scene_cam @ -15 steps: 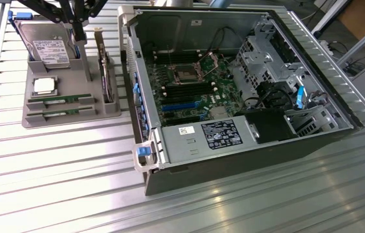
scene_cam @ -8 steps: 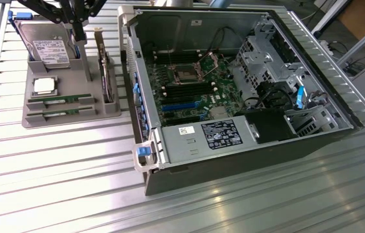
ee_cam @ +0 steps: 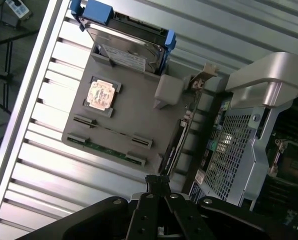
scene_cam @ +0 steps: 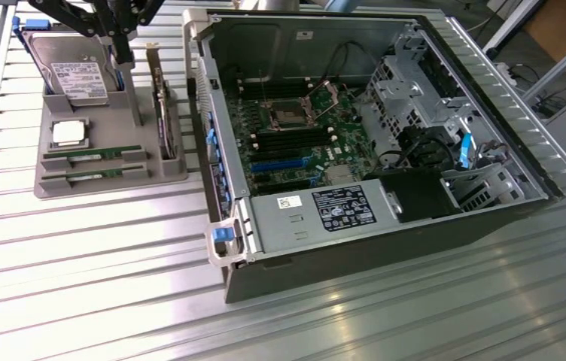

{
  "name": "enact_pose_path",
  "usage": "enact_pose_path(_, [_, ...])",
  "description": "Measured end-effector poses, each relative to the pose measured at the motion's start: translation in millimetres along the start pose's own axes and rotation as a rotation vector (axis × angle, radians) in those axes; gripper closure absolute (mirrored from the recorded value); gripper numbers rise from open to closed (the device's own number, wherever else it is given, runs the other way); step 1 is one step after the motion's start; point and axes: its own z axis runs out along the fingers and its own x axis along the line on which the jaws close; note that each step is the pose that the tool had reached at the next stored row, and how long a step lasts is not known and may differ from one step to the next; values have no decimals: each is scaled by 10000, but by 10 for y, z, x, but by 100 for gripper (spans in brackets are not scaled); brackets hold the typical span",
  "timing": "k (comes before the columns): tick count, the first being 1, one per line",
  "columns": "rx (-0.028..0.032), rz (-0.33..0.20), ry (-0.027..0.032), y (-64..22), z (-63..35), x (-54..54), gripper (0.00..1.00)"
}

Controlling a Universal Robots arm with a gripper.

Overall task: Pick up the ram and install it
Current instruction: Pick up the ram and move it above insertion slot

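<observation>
While the gripper (scene_cam: 123,59), pinched shut on nothing, is hanging at the 12 o'clock end of the grey moulded tray (scene_cam: 62,189), the ram (scene_cam: 95,174) is standing on edge in end cradles along the tray's 6 o'clock rim, a twin stick (scene_cam: 94,154) just beside it. It is probably handling light, stiff and fragile, best pinched across its flat faces at mid-length. In the wrist view, the gripper (ee_cam: 158,181) is showing matte black fingers pressed together, and the ram (ee_cam: 106,149) is lying as a slim green strip by the tray (ee_cam: 134,115) edge.

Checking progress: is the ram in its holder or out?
In. Both ram sticks lie in slots of the gray holder, clear of the gripper.
</observation>
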Motion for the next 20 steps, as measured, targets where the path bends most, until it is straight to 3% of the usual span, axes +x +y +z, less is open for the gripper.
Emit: enact_pose_path(20, [-20,-826,33,0,0,0,90])
